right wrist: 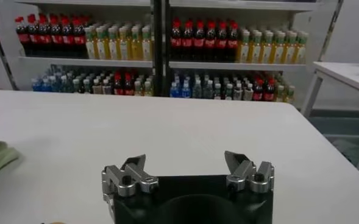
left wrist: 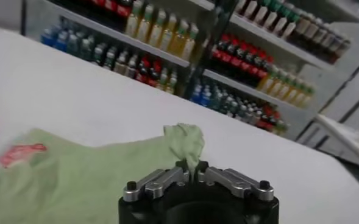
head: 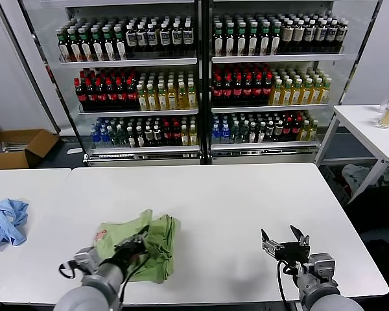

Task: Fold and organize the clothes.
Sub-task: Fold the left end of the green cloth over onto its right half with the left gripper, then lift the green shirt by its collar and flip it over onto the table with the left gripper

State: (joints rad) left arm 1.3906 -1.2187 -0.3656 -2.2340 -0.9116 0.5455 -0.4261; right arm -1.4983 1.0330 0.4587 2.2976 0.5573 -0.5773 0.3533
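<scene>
Left gripper [head: 135,245], at seven o'clock, has its jaws pinched together on a fold of cloth; right gripper [head: 283,241], at five o'clock, hovers, jaws spread wide.

head view high, wrist views low, all facing shelves [head: 201,84]

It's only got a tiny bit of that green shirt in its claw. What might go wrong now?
The left gripper has its jaws shut on just a small bunched tuft of the green shirt, so the cloth may slip free when pulled. The shirt lies partly folded, so pulling could spoil the folds. The right gripper hovers open, apart, unable to steady it.
</scene>
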